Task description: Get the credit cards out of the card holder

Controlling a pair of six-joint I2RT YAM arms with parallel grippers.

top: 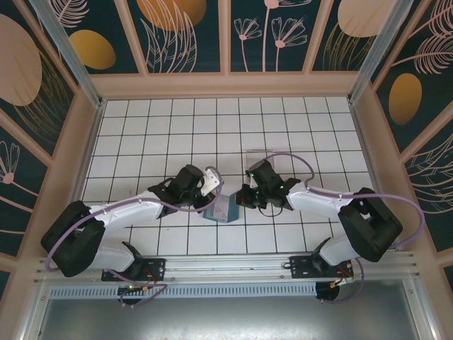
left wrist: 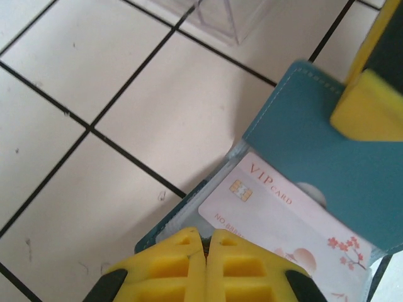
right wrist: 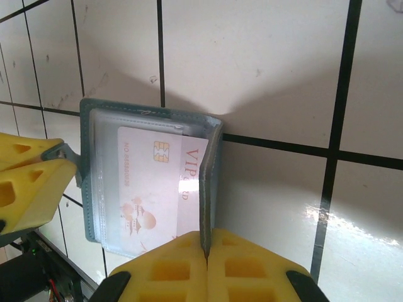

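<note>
down at the near edge, both arms rise from black bases on the metal rail (top: 226, 263). the left arm (top: 120, 212) has its dark elbow swung out to the left and its white forearm reaching forward and inward. the right arm (top: 318, 198) mirrors it, elbow out to the right, forearm slanting in toward the middle. the two wrists meet over the white tiled table (top: 163, 127), tipped down and facing each other.

the left gripper (left wrist: 206, 238), with yellow ribbed fingers, has its jaws pressed together on the left edge of the teal-blue soft bifold card holder (left wrist: 315, 145), pinching the lower panel. the right gripper (right wrist: 206, 244) has its jaws clamped on the free edge of the other panel, which stands lifted and is seen edge-on in the right wrist view. the card holder thus is held opened between the two grippers, a little above the tiles near the table's middle.

in the lower panel, under a clear sleeve, sits a pale pink-white rectangular plastic credit card (right wrist: 154, 189) with a gold chip, red "vip card" lettering and a blossom print. it is in its pocket, and in the left wrist view the lifted teal panel partly covers it.

just beyond the card holder stands a clear transparent plastic tray (top: 259, 157), near but not touching it. farther back rise the dark walls (top: 191, 35) painted with leaves and flowers.
</note>
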